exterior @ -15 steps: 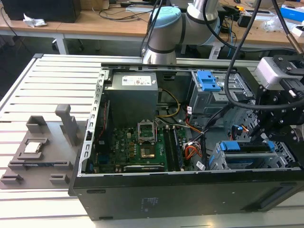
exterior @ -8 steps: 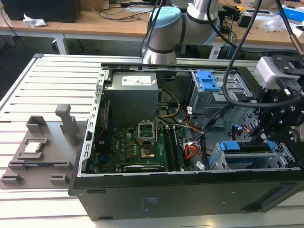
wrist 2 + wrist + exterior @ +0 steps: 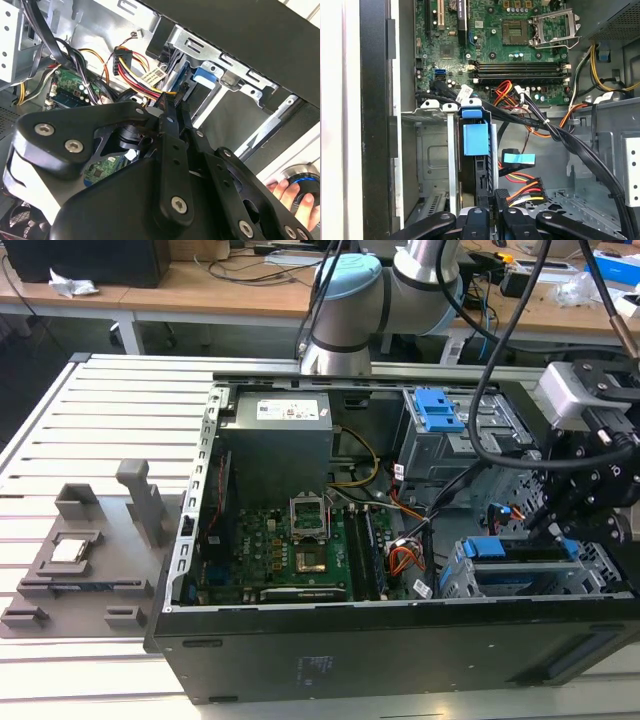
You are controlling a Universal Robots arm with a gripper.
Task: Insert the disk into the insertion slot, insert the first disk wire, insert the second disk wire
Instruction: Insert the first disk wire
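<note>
**Claw at the power plug, disk seated in its cage**

The disk [image 3: 476, 137] stands on edge inside the drive cage [image 3: 458, 580], its blue carrier tab showing at the cage mouth, so the first step looks done. Just beside the cage's open back, the blue-plug cable [image 3: 518, 159] hangs loose, clear of the disk's rear edge; it is not pushed home.

The claw [image 3: 172, 104] hangs right at that same back opening. Its fingers are drawn close together and appear to pinch the black plug of the wire bundle [image 3: 525, 192], whose red, orange and yellow strands arc away from the cage toward the motherboard [image 3: 520, 30].

As for handling, the bundle is probably light and floppy, and its wires will likely bend or tug sideways instead of carrying a push. The plug is the only stiff part, so the hold belongs on its flat sides, square to the socket. A thin plastic shell like that may slip or tilt under a skewed grip, and the socket tongue on the disk is likely fragile if forced at an angle.
</note>
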